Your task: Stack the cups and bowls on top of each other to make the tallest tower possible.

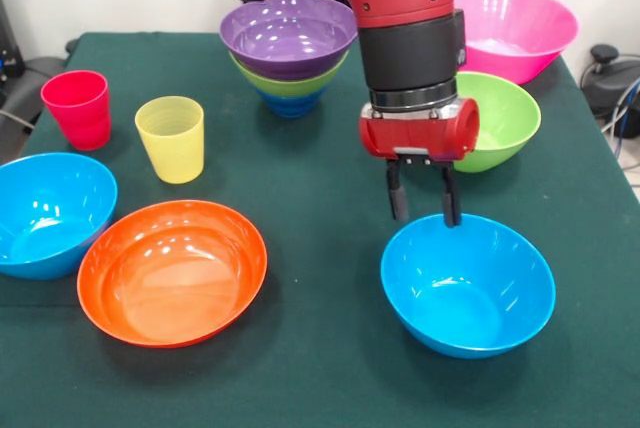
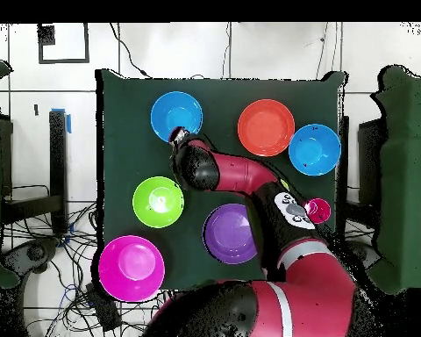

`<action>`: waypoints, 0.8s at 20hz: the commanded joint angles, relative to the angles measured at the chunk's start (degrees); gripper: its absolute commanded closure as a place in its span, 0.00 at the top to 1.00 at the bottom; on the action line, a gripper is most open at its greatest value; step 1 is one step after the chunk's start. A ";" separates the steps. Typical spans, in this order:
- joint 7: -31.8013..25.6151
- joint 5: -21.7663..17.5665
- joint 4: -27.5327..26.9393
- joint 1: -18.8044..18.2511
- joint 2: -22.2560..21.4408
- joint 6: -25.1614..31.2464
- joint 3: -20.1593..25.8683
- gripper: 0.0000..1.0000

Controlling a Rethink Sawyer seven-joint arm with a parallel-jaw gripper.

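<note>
My arm (image 2: 249, 175) reaches to the light blue bowl (image 2: 176, 115). The green bowl (image 2: 158, 201) lies near that bowl; the pink bowl (image 2: 131, 268) sits farther off.

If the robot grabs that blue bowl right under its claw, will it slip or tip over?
It might slip: the light blue bowl looks glossy and smooth, and the open gripper hangs at its thin far rim. It looks like light plastic, so lifting should be easy. Held by one edge, it would probably tilt. Pushed, it would likely slide on the green table.

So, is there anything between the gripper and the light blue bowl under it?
Nothing visible. The open gripper hangs right at the far rim of the light blue bowl, with no other object between them.
</note>
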 commanded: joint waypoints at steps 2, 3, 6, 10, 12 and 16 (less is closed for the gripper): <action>6.96 0.00 -0.32 2.59 3.50 -4.64 2.31 1.00; 7.13 0.19 -0.61 3.19 3.85 -5.01 1.86 1.00; 6.86 0.60 -0.74 3.50 3.82 -4.56 1.48 1.00; 6.37 0.51 -0.51 2.85 3.34 -4.30 1.74 1.00; 6.08 0.64 -1.03 2.71 3.45 -3.86 1.64 1.00; 5.70 1.06 -1.07 3.50 2.29 -1.84 0.43 1.00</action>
